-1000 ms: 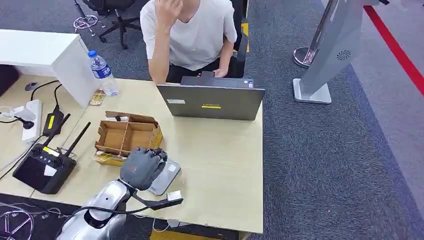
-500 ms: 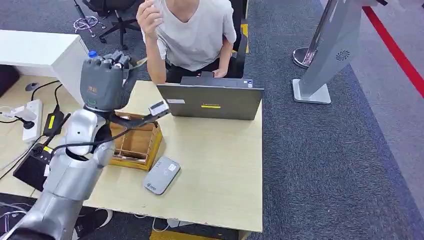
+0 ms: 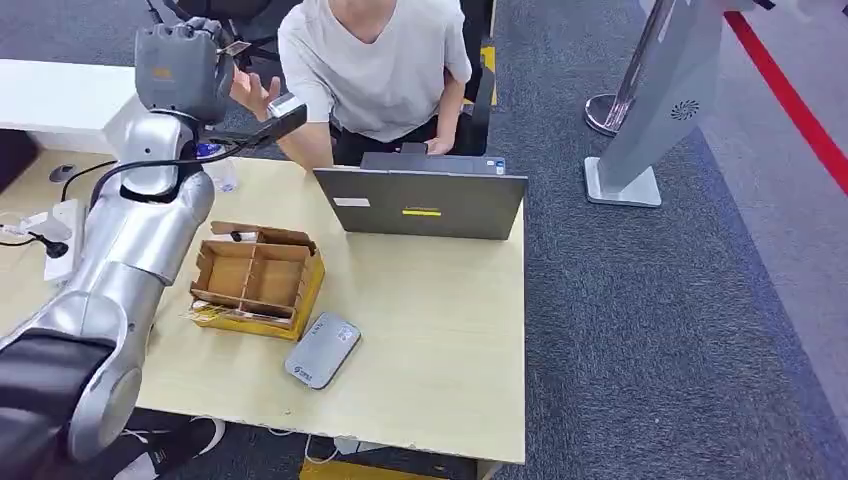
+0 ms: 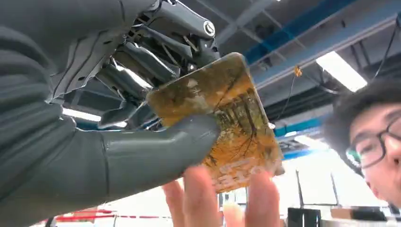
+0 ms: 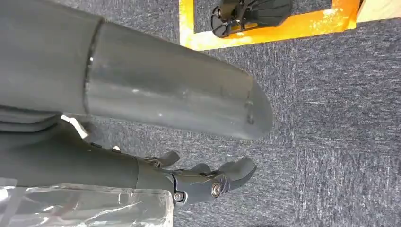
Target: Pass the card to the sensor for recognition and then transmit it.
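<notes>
Up at the left, the left hand (image 3: 183, 70) is raised toward the seated person (image 3: 375, 60), thumb and fingers pinching the card (image 4: 222, 118) by one end. Thin, stiff and probably slick, the card is best taken by its free edge, where the person's fingers (image 4: 201, 198) already reach. Hanging over the carpet, the right hand (image 5: 208, 182) holds nothing, fingers loosely apart.

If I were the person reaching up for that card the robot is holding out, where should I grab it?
Probably by the free far half of the card, coming from the side away from the left hand. Its thumb and fingers pinch the near end, so that end is covered, while the rest sticks out flat and bare. The person's fingers already sit at that free edge; a flat pinch across both faces should suit.
</notes>
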